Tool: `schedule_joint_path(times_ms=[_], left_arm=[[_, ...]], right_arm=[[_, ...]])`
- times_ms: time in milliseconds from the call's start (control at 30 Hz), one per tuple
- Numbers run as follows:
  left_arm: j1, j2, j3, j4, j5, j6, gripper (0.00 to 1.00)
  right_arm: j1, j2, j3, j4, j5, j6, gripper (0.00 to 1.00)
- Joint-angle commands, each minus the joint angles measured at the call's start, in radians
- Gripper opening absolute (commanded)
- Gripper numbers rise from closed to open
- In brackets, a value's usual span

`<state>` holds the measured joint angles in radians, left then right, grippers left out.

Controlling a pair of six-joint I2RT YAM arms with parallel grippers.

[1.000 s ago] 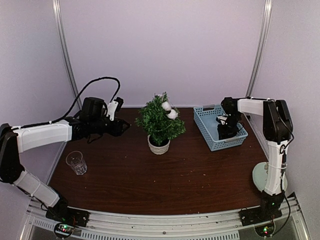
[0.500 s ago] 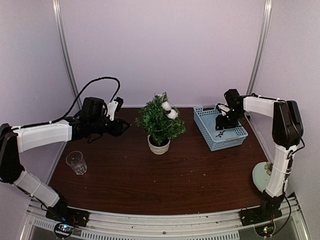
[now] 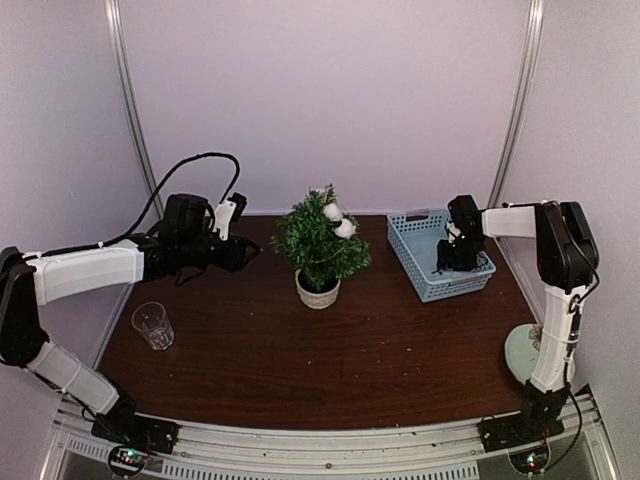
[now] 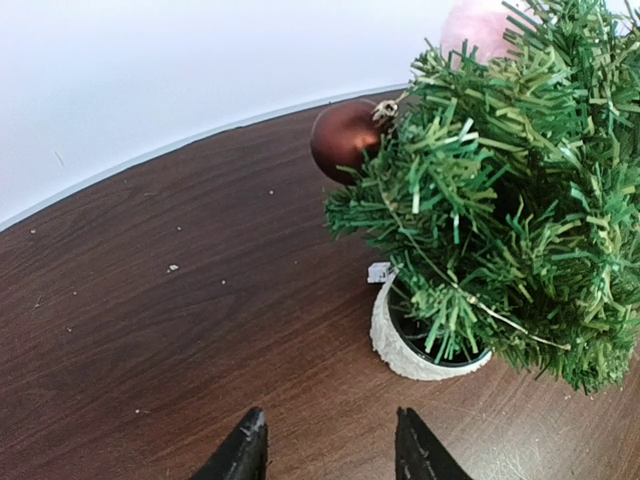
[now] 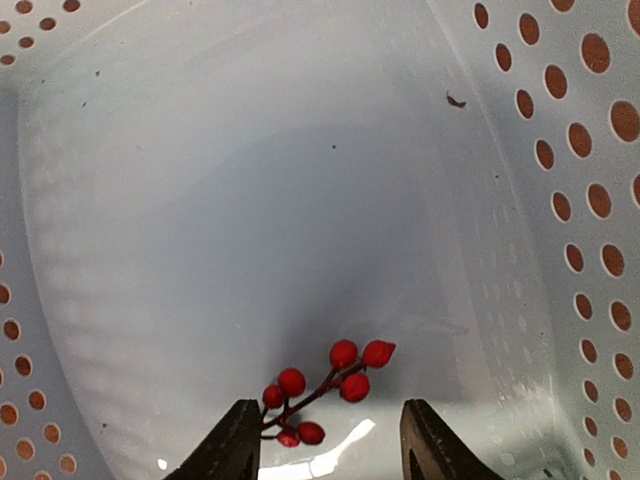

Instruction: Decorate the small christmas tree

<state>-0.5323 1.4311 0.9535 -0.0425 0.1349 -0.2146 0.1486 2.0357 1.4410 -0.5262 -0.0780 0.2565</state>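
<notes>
**A:** Where is the small christmas tree (image 3: 321, 243), and what is it like?

**B:** It stands upright near the back middle of the counter (image 3: 300, 350), which is dark wood-grain with a slight sheen. The tree is bushy, with stiff, needle-like plastic sprigs in dark and lighter green. Its pot (image 4: 400, 345) is round and white with a rough, pebbled wall.

**A:** Is anything hanging on it?

**B:** There is a smooth, dark red bauble (image 4: 343, 138) on the side facing the left wrist camera. A pale pink ball (image 4: 478, 27) sits near the top. From above, two fluffy white balls (image 3: 333, 212) show close to the crown.

**A:** What about the left claw (image 4: 328, 432)?

**B:** It hangs just left of the tree, apart from it. Its two black fingers are parted about halfway and there is nothing between them.

**A:** And the right claw (image 5: 330, 420)?

**B:** It is down inside the basket (image 5: 590, 150), a light-blue plastic one with sloping walls pierced by round holes and a smooth floor. The fingers are parted on either side of a berry sprig (image 5: 325, 390), which has glossy red beads on a thin dark stem and lies on the basket floor. They have not closed on it. I cannot tell whether a finger touches it.

**A:** Is there anything else?

**B:** A clear ribbed tumbler (image 3: 153, 325) stands upright at the counter's left edge, well apart from the tree.
</notes>
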Motion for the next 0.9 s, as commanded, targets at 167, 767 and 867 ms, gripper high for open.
schedule_joint_path(times_ms=[167, 767, 867], left_arm=[[-0.006, -0.038, -0.024, 0.073, -0.013, 0.0, 0.43], [-0.007, -0.069, -0.022, 0.106, 0.039, 0.016, 0.43], [-0.01, -0.112, -0.045, 0.156, 0.083, 0.033, 0.42]], right_arm=[[-0.009, 0.112, 0.091, 0.091, -0.056, 0.061, 0.4], [-0.002, -0.176, -0.042, 0.137, -0.151, -0.148, 0.0], [0.009, -0.295, -0.097, 0.184, -0.266, -0.183, 0.0]])
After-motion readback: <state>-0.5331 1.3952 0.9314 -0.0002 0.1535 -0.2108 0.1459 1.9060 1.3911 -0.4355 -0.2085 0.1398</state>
